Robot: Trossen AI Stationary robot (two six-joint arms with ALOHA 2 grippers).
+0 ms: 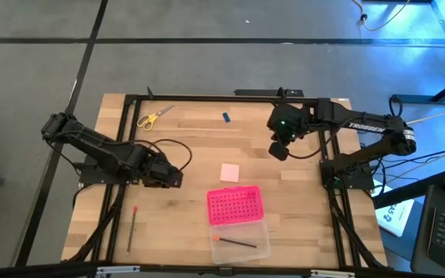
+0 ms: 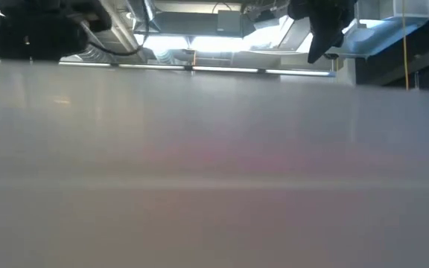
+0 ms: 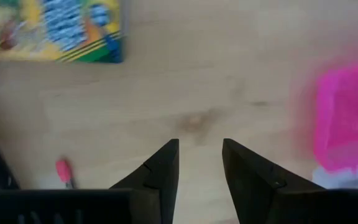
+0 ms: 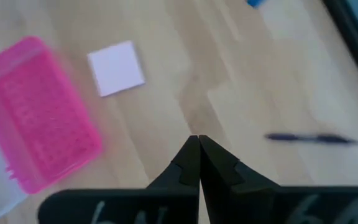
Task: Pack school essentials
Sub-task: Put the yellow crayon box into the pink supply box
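The open pink dotted box (image 1: 235,205) lies near the table's near edge, and its clear half (image 1: 242,242) holds a thin red-tipped stick (image 1: 234,242). The pale pink pad (image 1: 229,171) lies just beyond the box. Yellow-handled scissors (image 1: 154,116) and a tiny blue piece (image 1: 226,117) lie by the far edge. A red-tipped pencil (image 1: 132,228) lies at the near left. The crayon box (image 3: 55,28) shows only in the left wrist view. My left gripper (image 3: 201,158) is open over bare wood, left of the pad. My right gripper (image 4: 197,144) is shut, above the table to the right of the pad, with a blue pen (image 4: 309,139) nearby.
A black frame (image 1: 207,98) runs around the wooden table top. A black cable (image 1: 178,150) loops beside my left arm. Bare wood lies between the two grippers and beyond the pad. The low view shows mostly the blurred clear half of the box.
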